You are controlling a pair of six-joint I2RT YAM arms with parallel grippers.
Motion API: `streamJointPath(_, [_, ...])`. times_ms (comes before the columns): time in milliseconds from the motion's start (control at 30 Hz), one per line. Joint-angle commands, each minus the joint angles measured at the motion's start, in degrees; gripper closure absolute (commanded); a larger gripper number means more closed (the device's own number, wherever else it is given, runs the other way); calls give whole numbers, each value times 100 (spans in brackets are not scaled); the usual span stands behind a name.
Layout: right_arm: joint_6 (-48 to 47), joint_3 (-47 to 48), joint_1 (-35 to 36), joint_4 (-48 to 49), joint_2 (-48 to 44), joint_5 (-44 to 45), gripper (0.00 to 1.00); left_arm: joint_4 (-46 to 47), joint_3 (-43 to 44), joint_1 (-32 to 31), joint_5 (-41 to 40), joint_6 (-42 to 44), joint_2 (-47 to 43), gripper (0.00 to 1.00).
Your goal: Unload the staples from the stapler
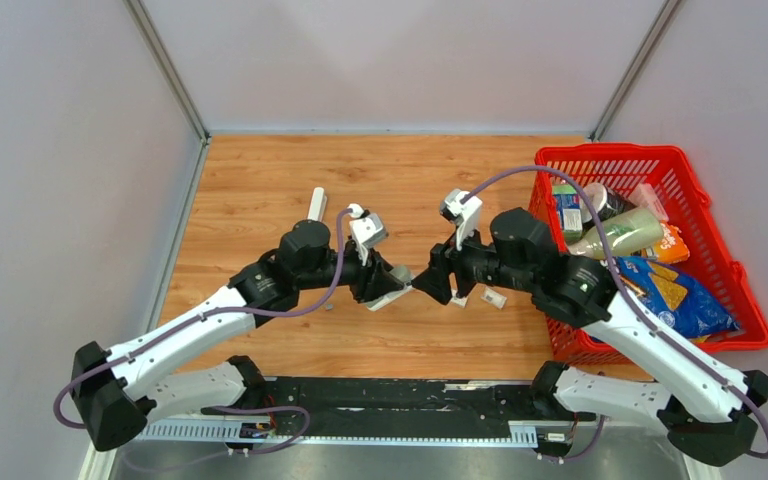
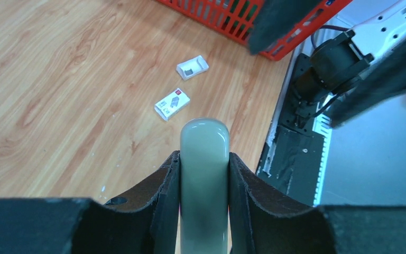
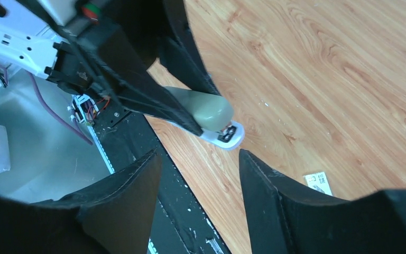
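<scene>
The stapler (image 1: pixel 397 283), with a grey-green top and a white base, is held above the middle of the wooden table. My left gripper (image 1: pixel 375 285) is shut on its body; in the left wrist view both pads press the sides of the stapler (image 2: pixel 204 153). My right gripper (image 1: pixel 428 285) faces the stapler's free end from the right. In the right wrist view the stapler (image 3: pixel 206 108) lies just beyond the right gripper (image 3: pixel 200 154), whose jaws stand apart with nothing between them. A tiny dark-grey staples bit (image 1: pixel 329 309) lies on the wood. Any staples inside the stapler are hidden.
A red basket (image 1: pixel 660 158) full of packaged goods stands at the right. A small white printed packet (image 2: pixel 172 103) and a small open white tray (image 2: pixel 192 67) lie on the wood near the right gripper. A white bar (image 1: pixel 316 204) lies further back on the left.
</scene>
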Motion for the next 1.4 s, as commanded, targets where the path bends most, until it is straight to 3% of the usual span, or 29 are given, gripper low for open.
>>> streamJointPath(0, [-206,39,-287,666,245,-473,42,-262,40,229,344,-553,-349,100])
streamJointPath(200, [-4,-224,-954,1448,324,-1315,45,-210,-171,739,932,-983,-587,100])
streamJointPath(400, [435,-620,-1438,2503,701,-2397,53,467,-549,1293,1716,-1643,-569,100])
streamJointPath(767, [523,-857,-1474,3268,1370,-3329,50,1047,-927,2128,2612,-2197,-719,100])
streamJointPath(1367, [489,-884,-1474,3611,2090,-4235,57,1645,-1164,2409,3096,-2540,-745,100])
